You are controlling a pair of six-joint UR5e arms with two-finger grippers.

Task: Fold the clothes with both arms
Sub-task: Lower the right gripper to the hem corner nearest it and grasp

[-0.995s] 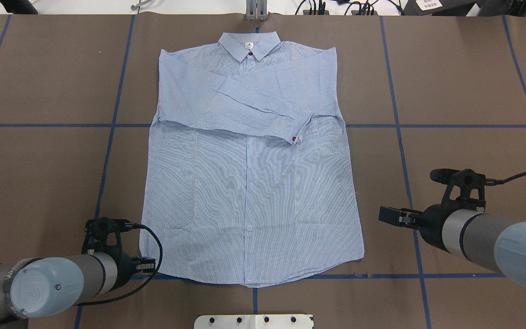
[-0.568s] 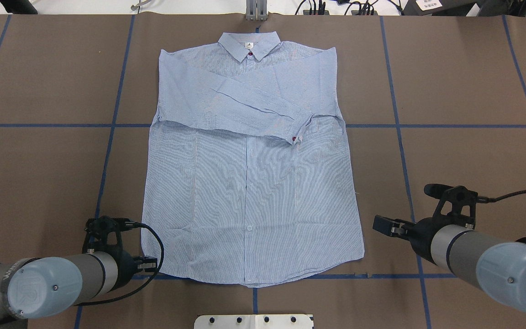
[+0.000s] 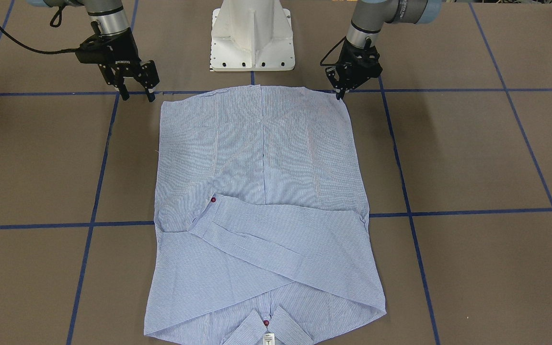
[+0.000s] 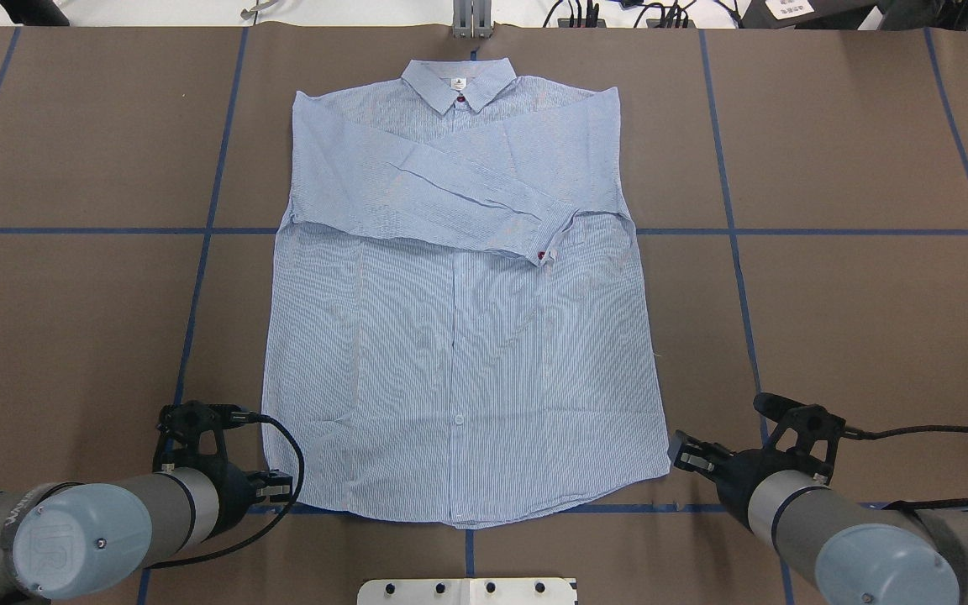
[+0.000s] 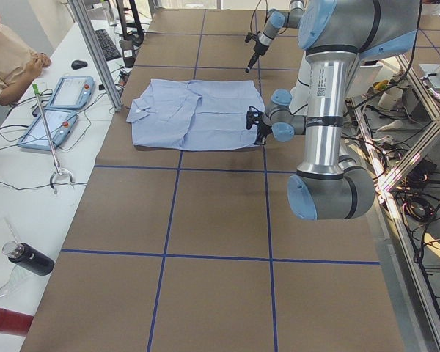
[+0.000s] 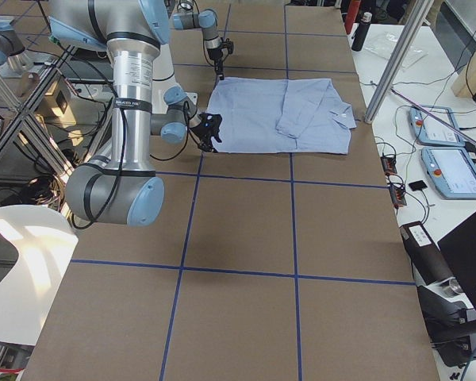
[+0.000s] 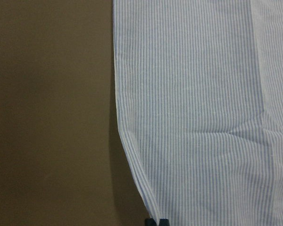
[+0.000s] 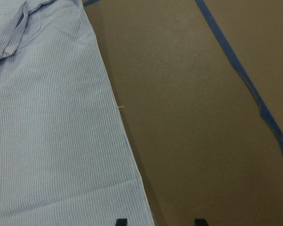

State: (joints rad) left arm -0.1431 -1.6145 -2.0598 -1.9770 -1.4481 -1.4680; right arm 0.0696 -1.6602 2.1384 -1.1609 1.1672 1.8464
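Note:
The light blue striped shirt (image 4: 463,336) lies flat and face up on the brown table, collar (image 4: 459,84) at the far side and both sleeves folded across the chest. My left gripper (image 4: 272,486) sits at the hem's near left corner. Its fingertips (image 7: 155,221) are pressed together on the cloth's edge, also seen from the front (image 3: 340,92). My right gripper (image 4: 684,456) is open just outside the hem's near right corner. In the right wrist view its fingertips (image 8: 121,221) stand wide apart, one over the shirt (image 8: 56,141), the other over bare table.
The white pedestal base (image 3: 252,33) stands at the near table edge behind the hem. Blue tape lines (image 4: 736,252) grid the brown table. A metal post (image 4: 471,21) is beyond the collar. A person (image 5: 7,59) sits at a side desk with tablets.
My right arm has swung back toward the robot and lower, bringing its open gripper to the hem's right corner. The left gripper and the shirt have stayed put.

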